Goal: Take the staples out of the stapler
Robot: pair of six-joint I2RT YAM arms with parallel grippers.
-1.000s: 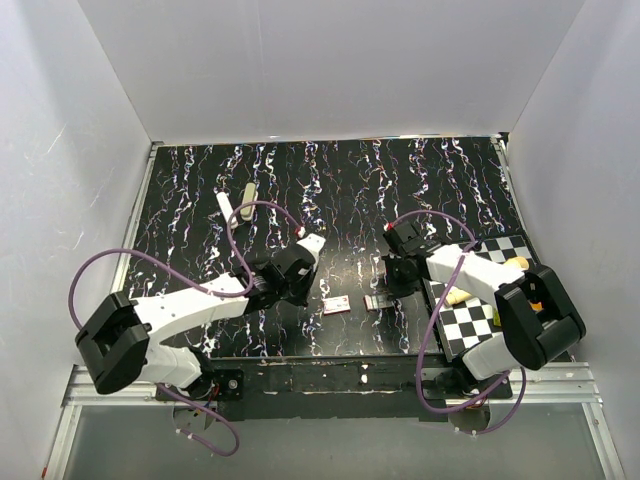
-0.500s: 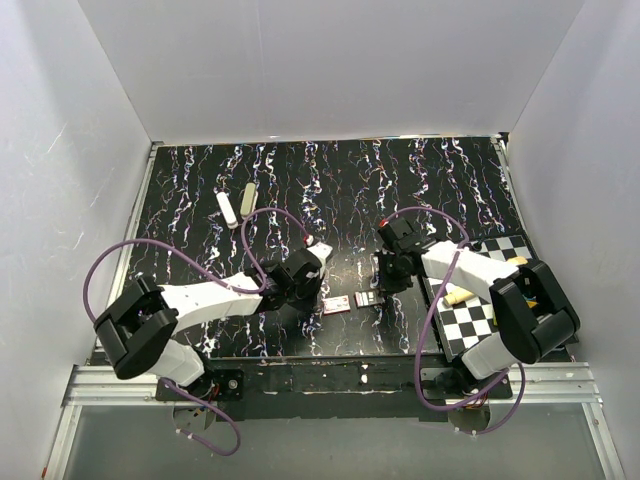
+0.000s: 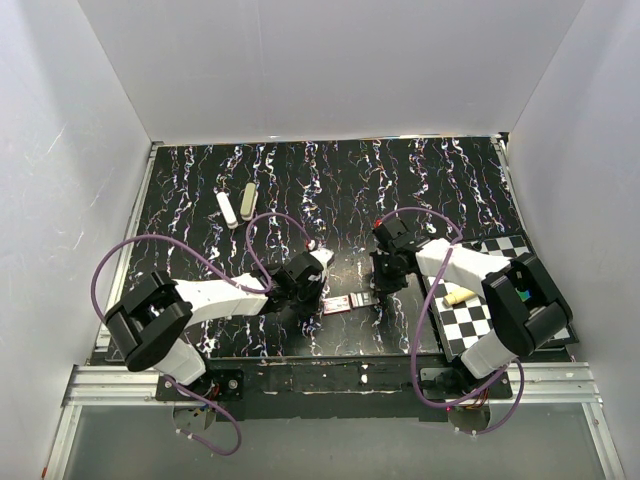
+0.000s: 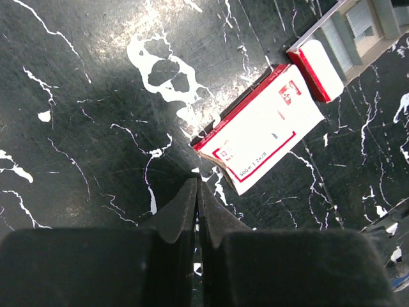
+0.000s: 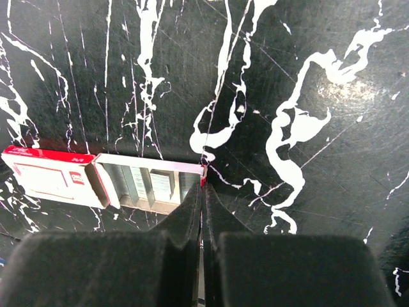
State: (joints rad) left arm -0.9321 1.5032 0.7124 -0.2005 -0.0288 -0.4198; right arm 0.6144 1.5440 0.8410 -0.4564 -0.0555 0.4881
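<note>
A small pale yellow rounded object lies on the checkered board (image 3: 500,250) at the right, away from both grippers. A red-and-white staple box sleeve (image 3: 337,304) (image 4: 268,128) (image 5: 48,179) lies near the front edge. Its open tray of staples (image 3: 365,299) (image 5: 150,185) (image 4: 358,25) lies against the sleeve's right end. My left gripper (image 3: 316,299) (image 4: 197,185) is shut and empty, with its tips at the sleeve's left corner. My right gripper (image 3: 381,291) (image 5: 203,185) is shut, with its tips against the tray's right end.
A white stick (image 3: 227,208) and a beige stick (image 3: 248,198) lie side by side at the far left of the black marbled table (image 3: 330,190). White walls close in three sides. Purple cables loop over both arms.
The left gripper has moved right and nearer, up to the sleeve. The right gripper has moved left, and the tray has slid left against the sleeve.
</note>
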